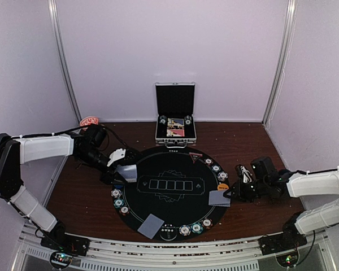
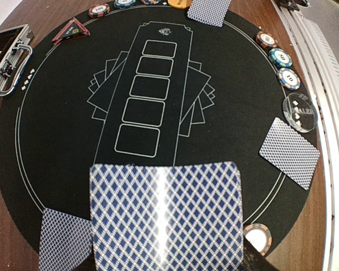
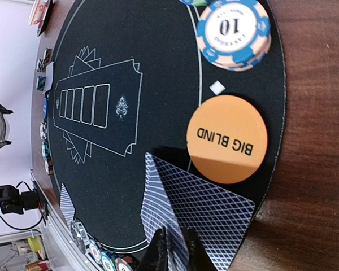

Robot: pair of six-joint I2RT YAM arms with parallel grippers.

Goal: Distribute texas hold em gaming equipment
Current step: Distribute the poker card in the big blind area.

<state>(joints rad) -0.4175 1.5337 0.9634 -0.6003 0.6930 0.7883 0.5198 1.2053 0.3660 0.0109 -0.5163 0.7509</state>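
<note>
Left wrist view: left gripper [image 1: 123, 166] clamps a playing card [image 2: 165, 217] toward the surface's [image 1: 254, 147] left edge; right wrist view: right gripper [image 3: 177, 251] sits at a second card [image 3: 212, 212] beside the orange button [image 3: 227, 138], grip unclear.

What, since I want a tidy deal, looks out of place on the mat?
The two cards by the orange Big Blind button overlap at different angles, and the upper one's corner hangs off the black mat onto the wooden table. Nothing looks spilled or damaged.
</note>
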